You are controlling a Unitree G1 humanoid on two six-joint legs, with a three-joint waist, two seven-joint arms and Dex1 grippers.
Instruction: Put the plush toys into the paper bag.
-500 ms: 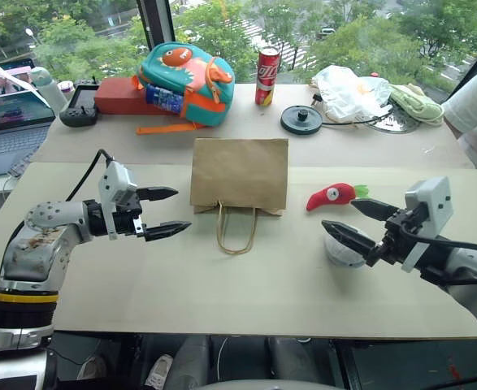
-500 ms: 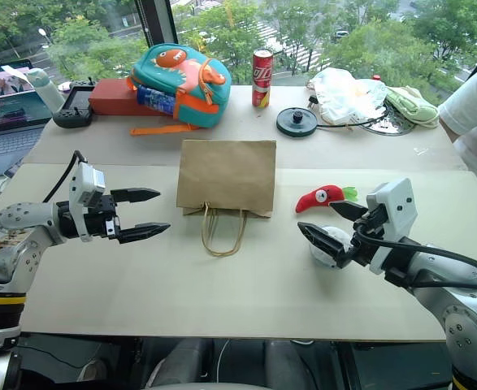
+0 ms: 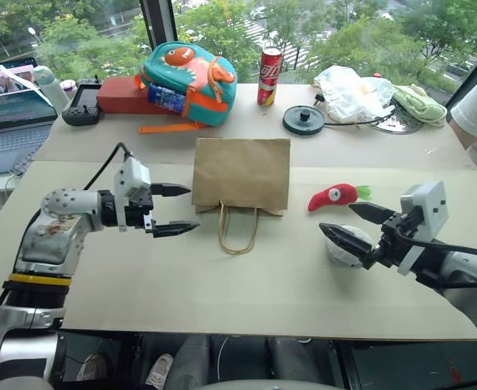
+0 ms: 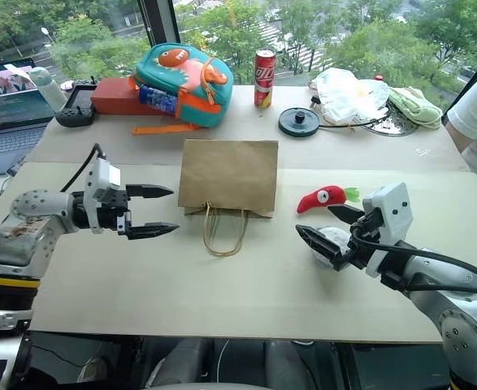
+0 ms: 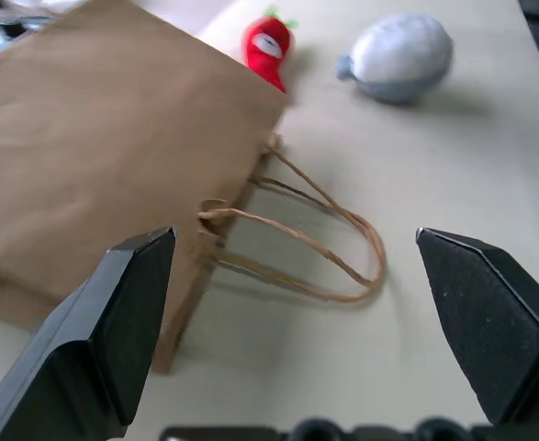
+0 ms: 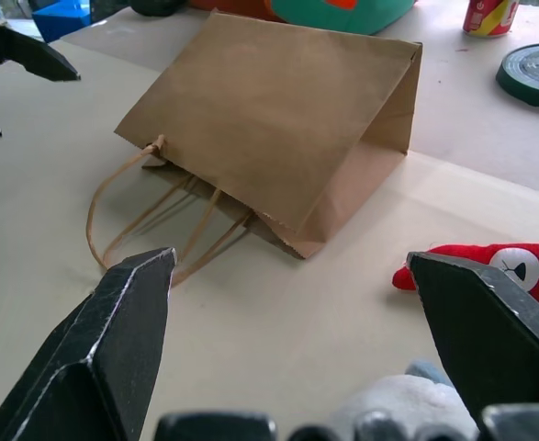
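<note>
Now, you're hovering the right gripper (image 3: 354,225) (jaws apart, empty) over the grey ball toy (image 3: 344,251); lower squarely before closing.

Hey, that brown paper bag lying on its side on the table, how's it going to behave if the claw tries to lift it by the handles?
The paper bag lies on its side, partly opened out; it probably weighs little and would hang with its mouth partly open. Its cord handles sprawl limp on the table, so they likely flop and slip. The thin paper looks prone to creasing.
</note>
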